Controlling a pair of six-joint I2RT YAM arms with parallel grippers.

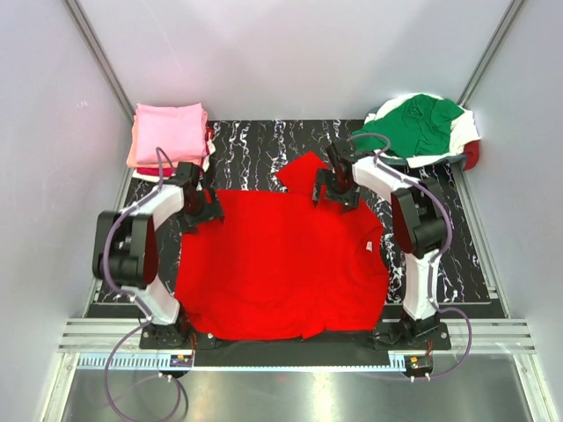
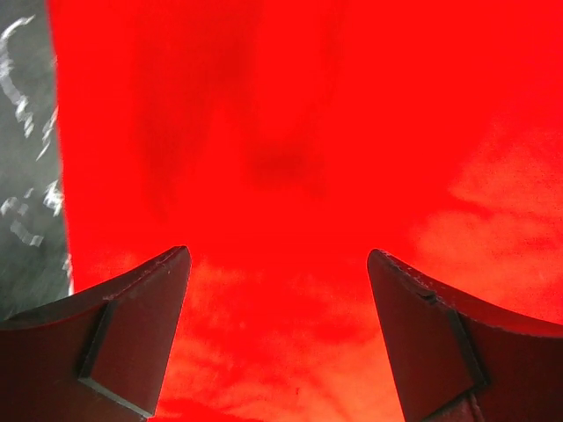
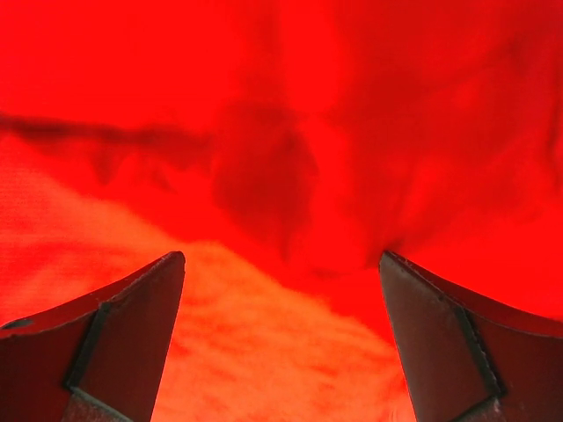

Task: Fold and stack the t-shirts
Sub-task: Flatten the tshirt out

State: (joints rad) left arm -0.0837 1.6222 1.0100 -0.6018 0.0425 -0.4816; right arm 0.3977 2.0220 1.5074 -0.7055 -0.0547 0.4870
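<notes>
A bright red t-shirt [image 1: 281, 264] lies spread on the black marbled mat [image 1: 255, 145]. It fills the left wrist view [image 2: 290, 132] and the right wrist view [image 3: 264, 105]. My left gripper [image 1: 209, 209] is open over the shirt's far left corner, the fingers [image 2: 141, 316] apart with cloth between them. My right gripper [image 1: 337, 192] is open over the far edge near a folded-up sleeve [image 1: 303, 171], its fingers [image 3: 440, 334] wide apart. A folded stack topped by the pink shirt [image 1: 169, 132] sits far left. A loose heap with the green shirt [image 1: 422, 123] on white cloth sits far right.
Grey enclosure walls stand on both sides and behind. A metal rail [image 1: 290, 334] runs along the near edge by the arm bases. Dark red cloth [image 1: 472, 155] peeks from the heap's right edge.
</notes>
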